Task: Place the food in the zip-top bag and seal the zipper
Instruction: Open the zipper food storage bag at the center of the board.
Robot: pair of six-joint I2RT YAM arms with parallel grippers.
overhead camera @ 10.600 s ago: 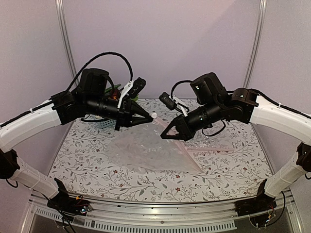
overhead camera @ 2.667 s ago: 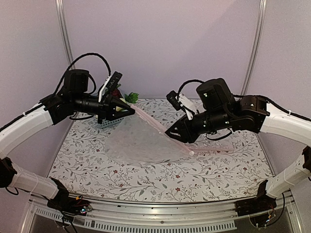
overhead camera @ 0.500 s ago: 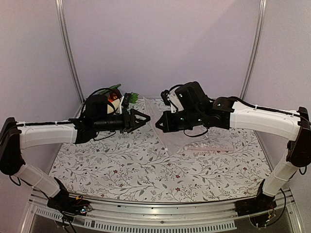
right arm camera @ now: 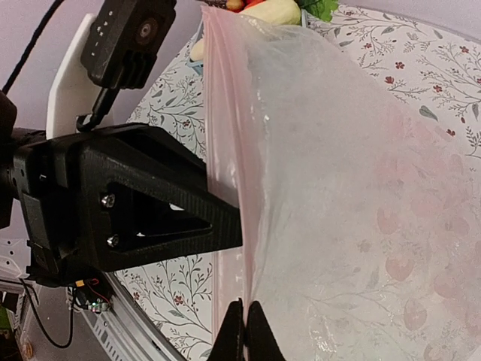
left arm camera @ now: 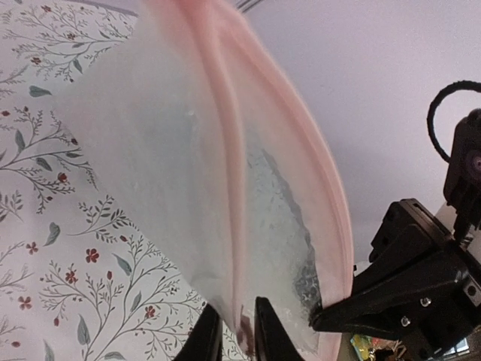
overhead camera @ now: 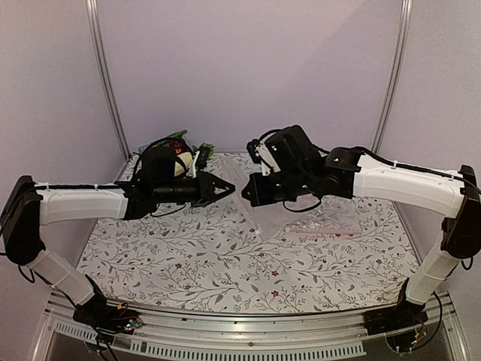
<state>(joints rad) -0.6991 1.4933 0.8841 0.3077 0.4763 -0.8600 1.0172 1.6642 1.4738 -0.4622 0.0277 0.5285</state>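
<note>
Two hands meet at the bag (right arm camera: 338, 188) mouth, raised over the bench's (overhead camera: 188, 256) far middle. The right hand (right arm camera: 245, 331) pinches the zipper (right arm camera: 224, 150); the left hand (left arm camera: 239, 335) straddles it narrowly, grip cannot be told. Risk: pinching both lips keeps the mouth shut.
</note>
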